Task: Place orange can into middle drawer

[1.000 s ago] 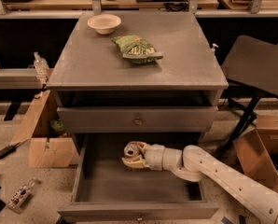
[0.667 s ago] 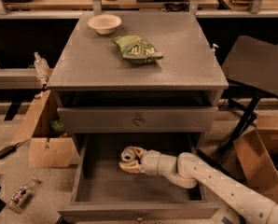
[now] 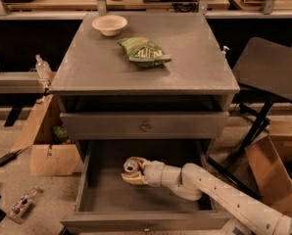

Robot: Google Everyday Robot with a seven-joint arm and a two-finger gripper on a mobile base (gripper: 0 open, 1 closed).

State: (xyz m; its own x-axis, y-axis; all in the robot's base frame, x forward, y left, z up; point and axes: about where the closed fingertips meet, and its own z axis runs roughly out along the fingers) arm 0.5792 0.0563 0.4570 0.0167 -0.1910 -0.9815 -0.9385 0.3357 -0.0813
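The orange can [image 3: 132,166] shows its silver top inside the open middle drawer [image 3: 89,180], a deep grey box pulled out at the bottom of the cabinet. My gripper [image 3: 133,172] reaches in from the right on a white arm and is opening around the can, low over the left-centre of the drawer floor. Most of the can's body is hidden by the fingers [image 3: 130,179].
A shut upper drawer front [image 3: 145,126] with a round knob sits just above. On the cabinet top lie a green snack bag [image 3: 143,51] and a cream bowl [image 3: 109,24]. Cardboard boxes [image 3: 48,148] stand left and right [image 3: 271,173], a dark chair [image 3: 271,70] at right.
My gripper with the can has moved leftward and slightly lower inside the drawer; the arm reaches further in.
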